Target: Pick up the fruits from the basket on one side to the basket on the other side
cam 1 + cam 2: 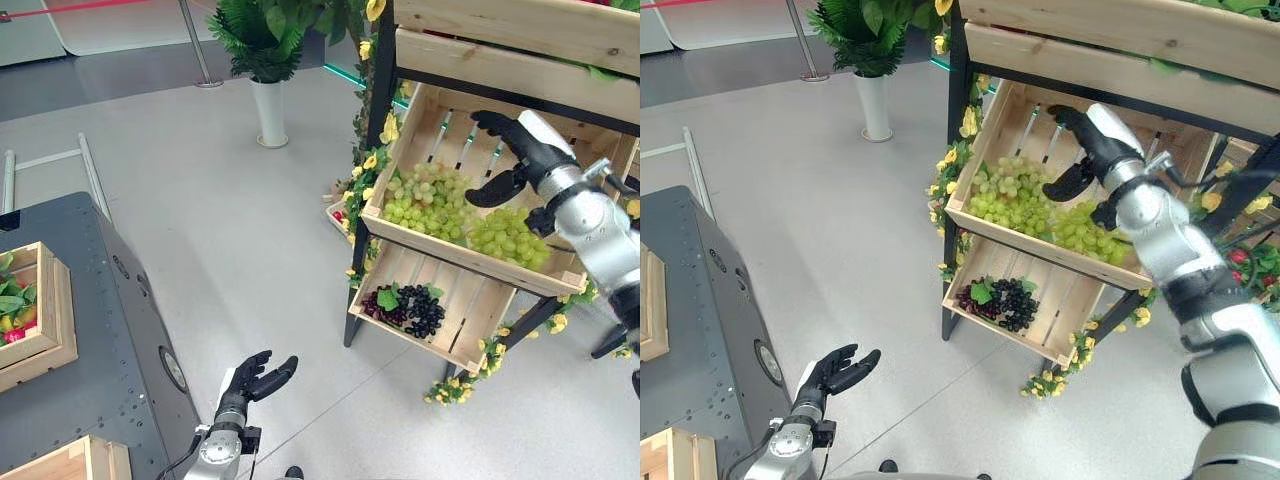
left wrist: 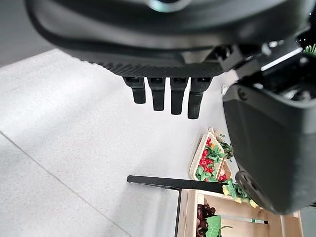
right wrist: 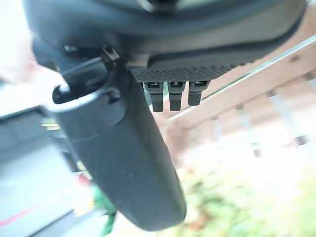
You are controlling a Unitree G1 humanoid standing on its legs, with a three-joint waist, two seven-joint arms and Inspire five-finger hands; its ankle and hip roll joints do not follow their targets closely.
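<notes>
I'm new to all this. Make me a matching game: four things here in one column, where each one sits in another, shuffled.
1. green grapes
2. dark grapes
3. right hand
4. left hand

a. low, over the floor
b. upper crate
c. above the green grapes
d. lower crate

Pairs: 1-b, 2-d, 3-c, 4-a

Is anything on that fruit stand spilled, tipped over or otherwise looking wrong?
Nothing stands out. The green grapes lie heaped inside the upper crate, the dark grapes sit in the lower crate, and none have fallen to the floor. The right hand hangs open above the green grapes.
</notes>
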